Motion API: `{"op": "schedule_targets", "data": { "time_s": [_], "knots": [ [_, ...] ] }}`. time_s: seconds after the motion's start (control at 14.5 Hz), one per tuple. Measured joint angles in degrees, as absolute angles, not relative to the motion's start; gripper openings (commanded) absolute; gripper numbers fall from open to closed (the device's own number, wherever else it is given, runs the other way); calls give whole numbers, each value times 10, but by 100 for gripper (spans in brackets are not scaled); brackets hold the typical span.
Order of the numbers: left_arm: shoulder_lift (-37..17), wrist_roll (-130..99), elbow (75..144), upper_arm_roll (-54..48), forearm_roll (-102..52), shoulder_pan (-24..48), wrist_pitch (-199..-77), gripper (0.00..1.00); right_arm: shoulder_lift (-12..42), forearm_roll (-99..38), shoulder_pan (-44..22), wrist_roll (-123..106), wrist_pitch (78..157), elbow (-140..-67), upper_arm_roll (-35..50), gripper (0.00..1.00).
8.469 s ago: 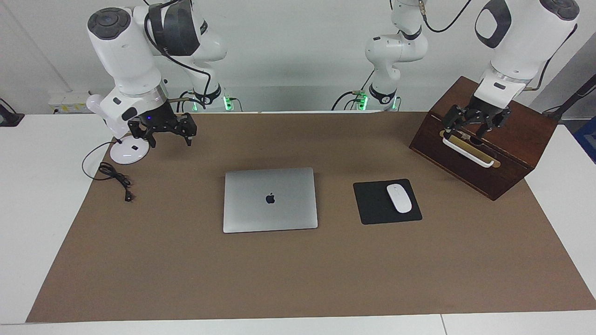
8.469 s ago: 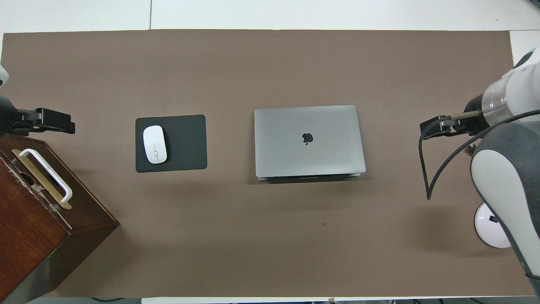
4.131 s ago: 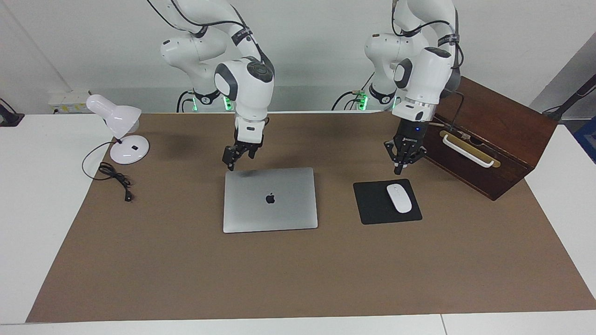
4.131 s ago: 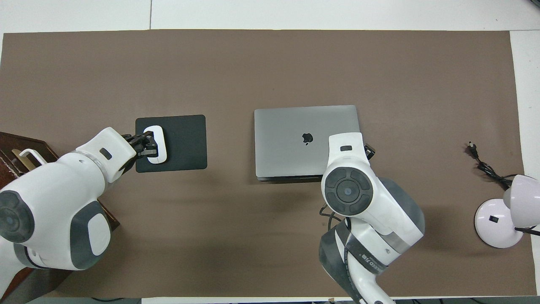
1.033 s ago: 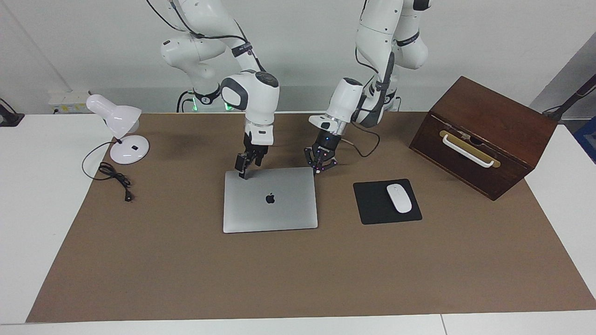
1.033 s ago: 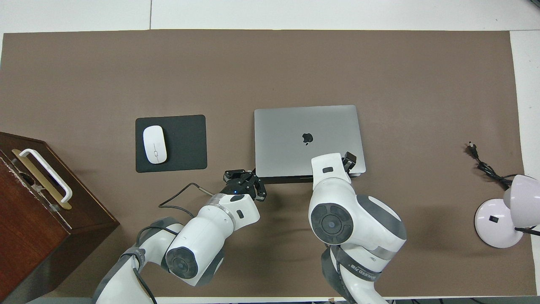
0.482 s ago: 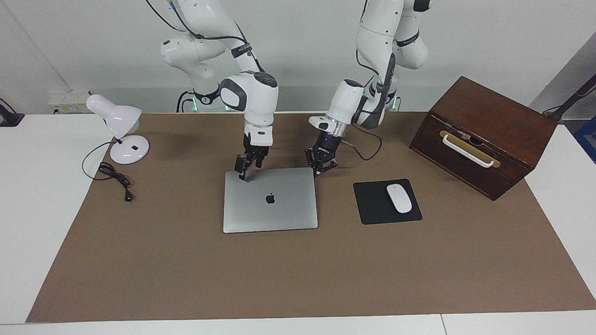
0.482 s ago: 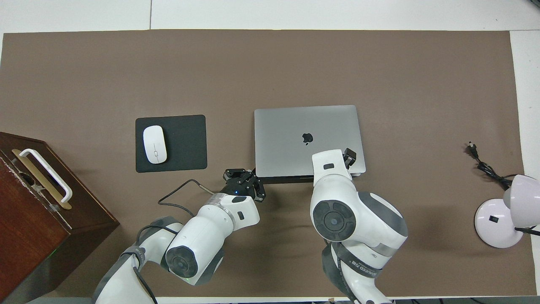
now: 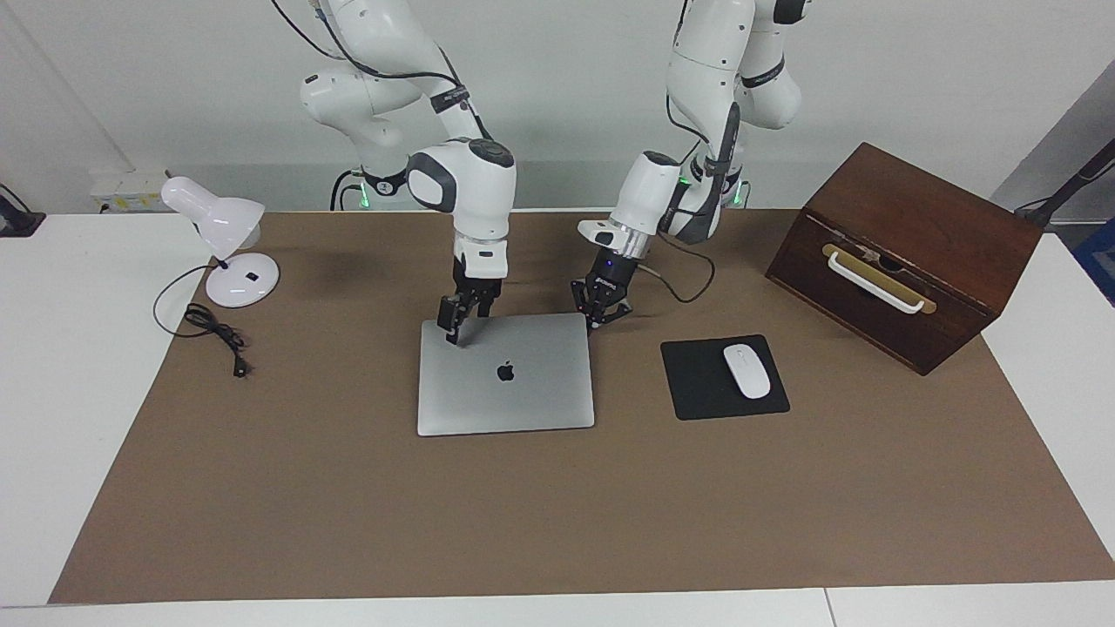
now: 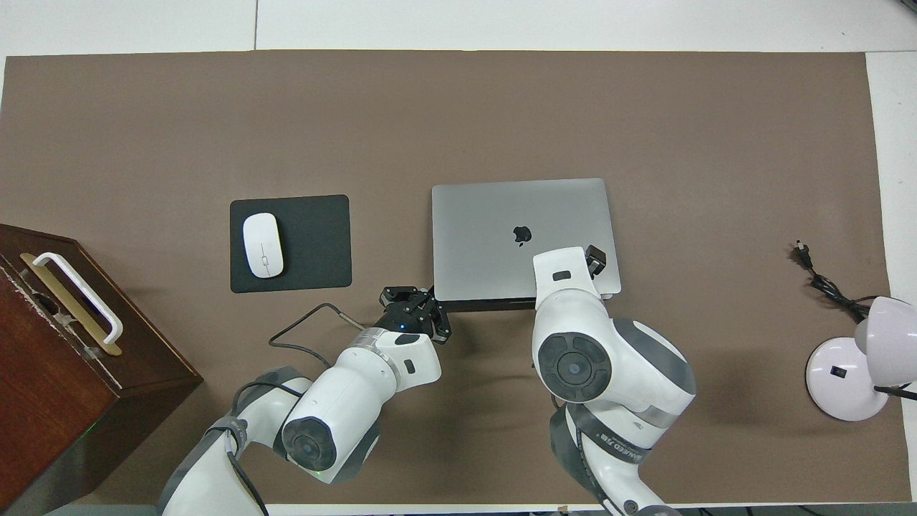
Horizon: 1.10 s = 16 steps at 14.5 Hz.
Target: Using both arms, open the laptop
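Both grippers at the laptop's near edge, lid down

Laptop (image 9: 505, 373) sits flat and closed mid-mat, logo up, between the lamp's end and the mouse pad's end of the table. Edge nearest my bases is where I'm working.

My right gripper (image 9: 453, 329) is at the lid corner nearest my bases, toward the right arm's end of the table. It points down steeply. The tip looks to be touching the lid surface or just above it; can't tell which. Fingers are wide open, nothing between them. In the overhead view my own wrist covers most of it, and only a black bit (image 10: 594, 259) sticks out over the lid.

My left gripper (image 9: 599, 312) is just beside the other near corner, toward the left arm's end, low over the mat at the laptop's edge. Overhead view shows it (image 10: 419, 309) off the laptop, right next to the corner. Its fingers are shut, with nothing between them; I can't tell whether they touch the laptop.

Rest of the table:
- mouse (image 9: 747, 371) on a black mouse pad (image 9: 697, 387), beside the laptop toward the left arm's end
- wooden box (image 9: 906, 252) with a white handle, nearer my bases than the pad
- white lamp (image 9: 226, 252) with loose cord (image 9: 213, 331) at the right arm's end
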<state>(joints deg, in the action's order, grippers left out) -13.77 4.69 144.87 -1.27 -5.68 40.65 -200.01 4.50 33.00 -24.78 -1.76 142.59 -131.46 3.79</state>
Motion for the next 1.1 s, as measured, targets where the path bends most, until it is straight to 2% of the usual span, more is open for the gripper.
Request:
{"op": "schedule_targets", "data": {
  "time_s": [1.1],
  "knots": [
    [-147, 51, 1440, -13, -54, 401, -2000, 0, 46, 330, -249, -21, 1425, -1305, 38, 100]
  ]
}}
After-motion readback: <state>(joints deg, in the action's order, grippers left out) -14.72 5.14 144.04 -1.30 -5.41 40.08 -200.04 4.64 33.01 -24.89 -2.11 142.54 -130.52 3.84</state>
